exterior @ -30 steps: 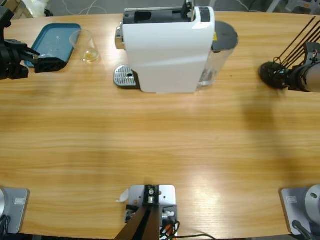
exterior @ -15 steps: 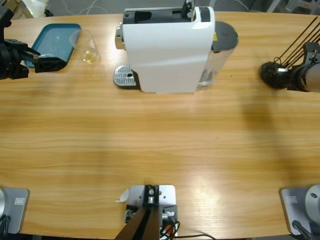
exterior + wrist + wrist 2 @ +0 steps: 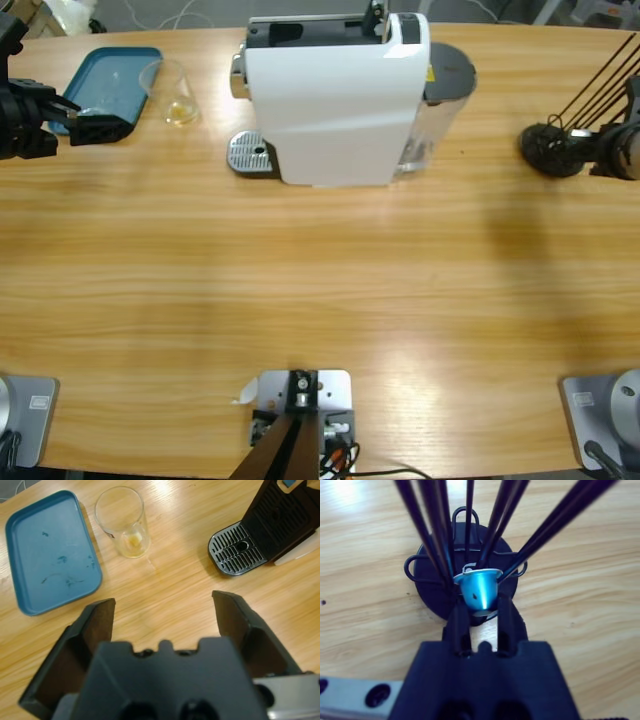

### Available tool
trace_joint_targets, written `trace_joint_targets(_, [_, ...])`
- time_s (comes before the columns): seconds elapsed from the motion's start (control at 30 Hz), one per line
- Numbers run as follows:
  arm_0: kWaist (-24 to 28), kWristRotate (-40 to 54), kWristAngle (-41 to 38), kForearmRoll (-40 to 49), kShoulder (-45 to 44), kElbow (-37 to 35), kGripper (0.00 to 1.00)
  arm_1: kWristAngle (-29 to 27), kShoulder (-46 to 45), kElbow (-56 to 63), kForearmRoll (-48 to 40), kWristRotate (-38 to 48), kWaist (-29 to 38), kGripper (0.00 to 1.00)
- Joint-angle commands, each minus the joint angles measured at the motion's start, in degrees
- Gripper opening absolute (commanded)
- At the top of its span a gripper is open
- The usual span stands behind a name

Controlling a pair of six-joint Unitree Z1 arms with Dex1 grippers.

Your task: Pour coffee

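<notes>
A clear glass (image 3: 121, 520) stands next to the blue tray (image 3: 47, 550), and a shallow pool of pale yellowish coffee (image 3: 134, 542) lies in its bottom. The same glass (image 3: 170, 90) is left of the white coffee machine (image 3: 335, 100) in the high view. My left gripper (image 3: 162, 602) is open with nothing between its jaws, short of the glass, at the table's left edge (image 3: 90, 118). My right gripper (image 3: 482, 615) is shut on a blue capsule (image 3: 479, 591) at the black wire capsule holder (image 3: 465, 575), far right (image 3: 548, 150).
The machine's round metal drip tray (image 3: 250, 152) juts out at its left front, also seen in the left wrist view (image 3: 236, 550). Thin black rods (image 3: 600, 80) rise from the capsule holder. Bare wood stretches across the table's middle and front.
The right arm has drawn back slightly toward the right edge. The left arm, the glass and the machine have not moved.
</notes>
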Motion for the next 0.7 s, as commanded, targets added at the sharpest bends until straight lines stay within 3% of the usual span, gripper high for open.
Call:
trace_joint_targets(0.03, [0.12,0.72,-0.73,-0.61,0.38,2.04,0.835,-1.46,-4.29,-6.49,8.48,-1.21,0.02,0.0])
trace_joint_targets(0.7, [0.13,0.45,-0.91,-0.88,0.38,2.06,0.835,-3.04,-8.61,-22.52,24.11,-3.64,0.04,0.0])
